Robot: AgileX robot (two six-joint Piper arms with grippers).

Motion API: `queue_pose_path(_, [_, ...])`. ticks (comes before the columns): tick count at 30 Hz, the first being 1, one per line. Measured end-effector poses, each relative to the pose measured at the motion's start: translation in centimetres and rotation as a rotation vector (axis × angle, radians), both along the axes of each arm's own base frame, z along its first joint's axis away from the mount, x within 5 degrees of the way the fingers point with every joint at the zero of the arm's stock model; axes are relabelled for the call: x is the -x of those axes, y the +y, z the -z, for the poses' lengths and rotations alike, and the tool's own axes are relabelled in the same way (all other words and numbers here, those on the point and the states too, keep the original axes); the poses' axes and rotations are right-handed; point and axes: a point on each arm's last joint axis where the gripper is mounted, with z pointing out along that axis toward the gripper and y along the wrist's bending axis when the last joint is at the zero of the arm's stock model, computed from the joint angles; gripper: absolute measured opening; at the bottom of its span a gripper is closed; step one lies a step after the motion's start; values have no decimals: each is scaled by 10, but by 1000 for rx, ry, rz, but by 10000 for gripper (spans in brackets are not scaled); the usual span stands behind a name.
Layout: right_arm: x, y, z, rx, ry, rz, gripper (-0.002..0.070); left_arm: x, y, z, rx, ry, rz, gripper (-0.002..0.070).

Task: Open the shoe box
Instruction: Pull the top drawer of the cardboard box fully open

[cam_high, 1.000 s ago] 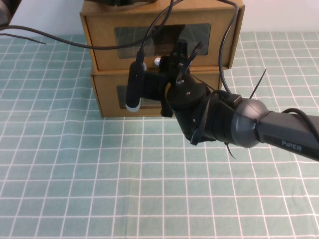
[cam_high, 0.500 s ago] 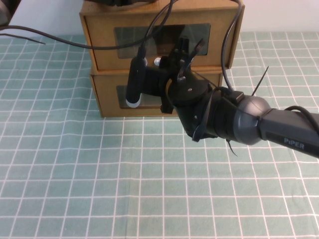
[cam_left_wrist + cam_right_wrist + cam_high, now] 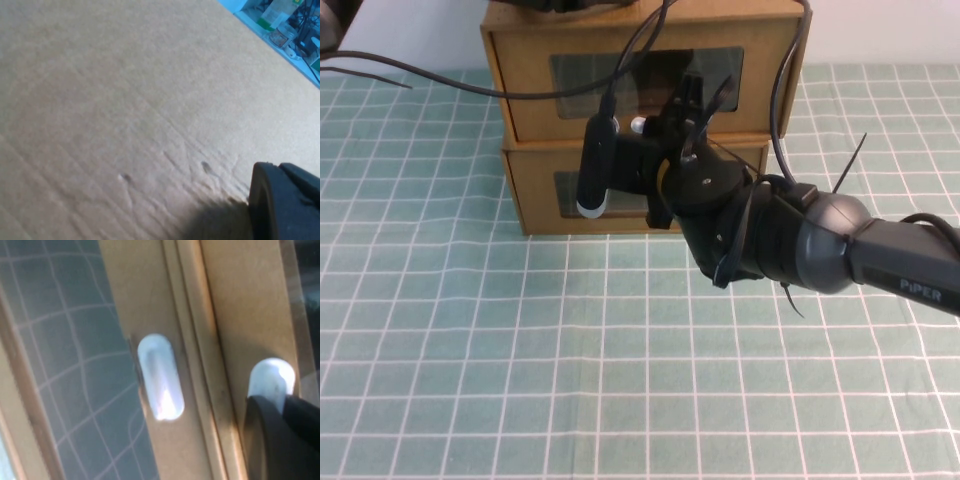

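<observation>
Shoe box [image 3: 520, 90] sits on another box [image 3: 535, 195], far across the table. My right gripper [image 3: 692, 100] looks pinched shut on its white tab [image 3: 272, 376], so I think I pull straight toward me. Left gripper [image 3: 282, 202] is by the box top; open or shut, I cannot tell.

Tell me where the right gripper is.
In the high view, the right gripper is far-centre at the front of the stacked shoe boxes, shut on a white pull tab; the left gripper is over their top.
</observation>
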Motion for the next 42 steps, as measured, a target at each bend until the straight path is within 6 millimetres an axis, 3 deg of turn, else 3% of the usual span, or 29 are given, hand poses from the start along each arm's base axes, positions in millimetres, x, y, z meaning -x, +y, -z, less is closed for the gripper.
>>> queue_pose_path(7, [22, -7, 3, 47, 1, -2, 8, 3, -1, 1, -5, 24, 31, -6])
queue_pose_path(25, [110, 0, -4, 30, 44, -32, 8, 3, 1, 1, -10, 35, 22, -6])
queue_pose_path(34, [167, -9, -18, -94, 147, -61, 7, 3, 1, 2, -15, 37, 16, -6])
queue_pose_path(42, [199, -3, -18, -153, 246, -36, 7, 3, 1, 2, -14, 38, 13, -6])
